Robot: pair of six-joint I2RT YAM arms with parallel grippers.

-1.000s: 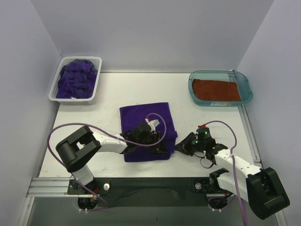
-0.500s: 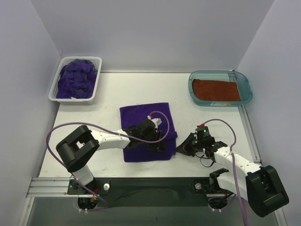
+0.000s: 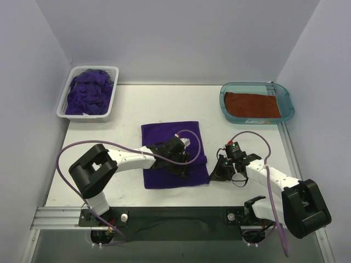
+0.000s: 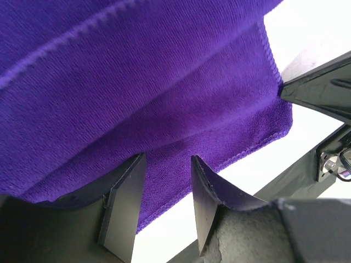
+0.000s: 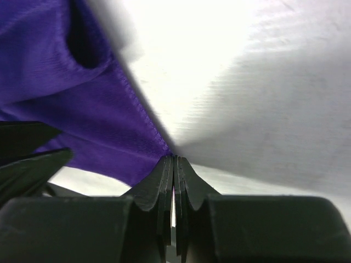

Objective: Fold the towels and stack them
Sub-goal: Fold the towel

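Your left claw (image 3: 181, 167) rests low over the folded purple towel (image 3: 164, 139) in the middle of the bench (image 3: 247, 142), jaws apart. Your right claw (image 5: 174, 160) is pressed together at the towel's near right corner, the hem meeting its tips; you cannot tell whether cloth is pinched. More purple towels (image 3: 88, 93) fill the white basket (image 3: 62, 108). The orange towel (image 3: 251, 105) lies in the teal tray (image 3: 288, 107).

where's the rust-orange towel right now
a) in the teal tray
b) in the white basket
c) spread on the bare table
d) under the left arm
a: the rust-orange towel lies flat inside the teal tray at the far right of the table, while the white basket at the far left holds only purple towels.
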